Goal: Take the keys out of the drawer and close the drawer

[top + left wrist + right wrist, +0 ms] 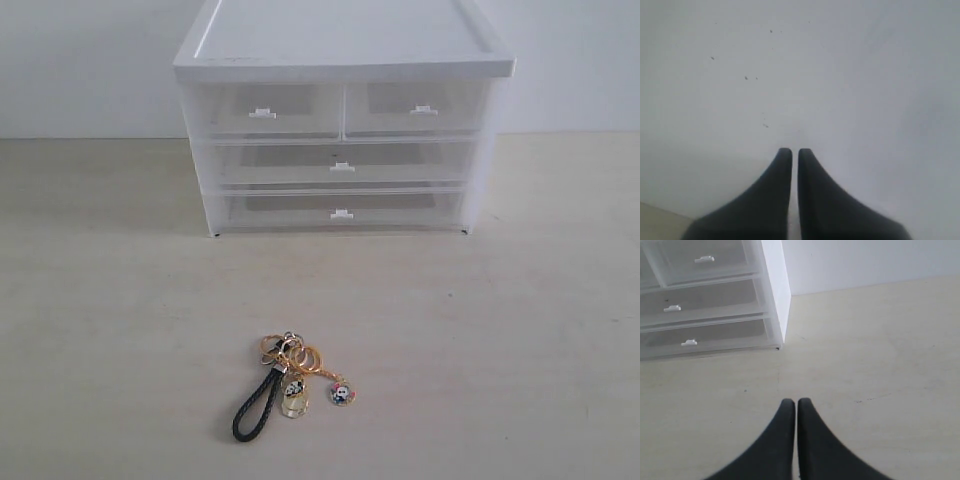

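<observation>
Finds the keys (291, 383) already out on the worktop (520, 350), lower centre of the exterior frame, well apart from the drawer (262, 108) at upper left of the unit (340, 55), front level with its right-hand twin (shut, by the look of it). Runs the black strap from lower left up to the gold rings, charms trailing to the right. Shows neither arm in that frame, so cannot say which is nearer. Has the left claw (791, 151) pressed together, empty, facing a blank white surface. Has the right claw (792, 401) likewise together and empty, over bare worktop, the unit's right corner at upper left. Catches the keys in neither wrist view. Leaves little to do, probably.
</observation>
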Robot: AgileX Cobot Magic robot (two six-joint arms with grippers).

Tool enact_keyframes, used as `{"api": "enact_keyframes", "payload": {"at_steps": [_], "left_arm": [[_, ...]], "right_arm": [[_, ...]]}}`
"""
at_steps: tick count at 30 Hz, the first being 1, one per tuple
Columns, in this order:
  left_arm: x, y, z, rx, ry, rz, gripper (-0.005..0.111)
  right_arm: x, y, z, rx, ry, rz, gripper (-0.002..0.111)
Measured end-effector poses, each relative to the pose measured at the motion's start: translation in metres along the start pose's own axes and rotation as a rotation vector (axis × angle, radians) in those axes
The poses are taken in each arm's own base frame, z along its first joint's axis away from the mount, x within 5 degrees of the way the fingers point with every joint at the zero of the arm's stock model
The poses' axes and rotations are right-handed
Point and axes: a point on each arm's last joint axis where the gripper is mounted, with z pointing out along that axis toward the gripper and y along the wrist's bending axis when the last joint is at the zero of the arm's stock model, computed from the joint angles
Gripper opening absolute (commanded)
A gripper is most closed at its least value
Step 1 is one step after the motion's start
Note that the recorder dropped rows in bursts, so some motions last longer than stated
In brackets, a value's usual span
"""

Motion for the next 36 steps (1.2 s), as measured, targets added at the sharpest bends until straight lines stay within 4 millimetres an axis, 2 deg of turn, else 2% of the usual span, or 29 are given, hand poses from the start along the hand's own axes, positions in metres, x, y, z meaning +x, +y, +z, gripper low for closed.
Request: {"api": "enact_keyframes", "payload": {"at_steps": [3,6,9,12,16,21,32,36], "left_arm": [[0.006,0.002,0.0,-0.004,0.055,0.363,0.004],[0.018,0.008,-0.001,-0.009,0.194,0.695,0.004],[0.034,0.009,-0.005,0.066,0.355,0.834,0.004],[0.049,0.01,-0.007,0.129,0.417,0.814,0.004],[0.068,0.017,-0.016,0.134,0.378,0.688,0.004],[0.091,0.03,-0.025,0.126,0.366,0.652,0.004],[0.098,0.038,-0.026,0.009,0.383,0.438,0.004],[0.12,0.052,-0.029,-0.067,0.447,0.449,0.004]], "right_arm": [[0.0,0.0,0.0,0.0,0.0,0.0,0.0],[0.0,0.0,0.0,0.0,0.0,0.0,0.0],[0.0,0.0,0.0,0.0,0.0,0.0,0.0],[0.0,0.0,0.0,0.0,0.0,0.0,0.0],[0.0,0.0,0.0,0.0,0.0,0.0,0.0],[0.0,0.0,0.0,0.0,0.0,0.0,0.0],[0.0,0.0,0.0,0.0,0.0,0.0,0.0],[0.0,0.0,0.0,0.0,0.0,0.0,0.0]]}}
